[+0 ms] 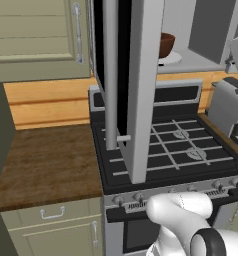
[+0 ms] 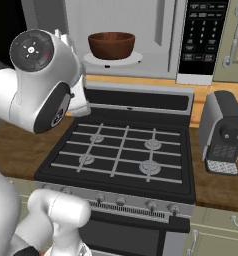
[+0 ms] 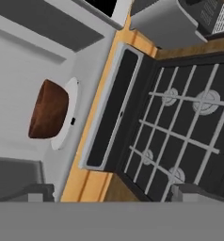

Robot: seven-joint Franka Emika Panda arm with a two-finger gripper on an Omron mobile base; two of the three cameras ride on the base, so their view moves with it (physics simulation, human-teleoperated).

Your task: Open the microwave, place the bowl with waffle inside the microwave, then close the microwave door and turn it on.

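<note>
On the left, the microwave door (image 1: 133,85) stands swung wide out over the stove (image 1: 166,145), its edge toward my left base camera; I judge it is left open because the bowl has only just gone in and closing it is the step in hand. Past it, the microwave (image 2: 126,35) sits above the far edge of the stove with its light cavity exposed. The bowl with waffle (image 2: 111,45) rests upright in the middle of the white turntable (image 2: 132,58), which is where it needs to be for heating; from these angles I cannot make out the waffle inside it. My gripper holds nothing and its jaws stand spread wide, near the cavity mouth and above the stove, clear of the bowl.

To the right, the black control panel (image 2: 202,35) flanks the cavity, and a coffee machine (image 2: 225,132) sits on the counter just beside the stove.

The left base view gives the door's swing and handle but hides most of the bowl behind the door. The right base view looks straight into the cavity and shows the keypad I will need. My hand view, rolled sideways, shows the bowl (image 3: 48,109) on its turntable (image 3: 68,122).
</note>
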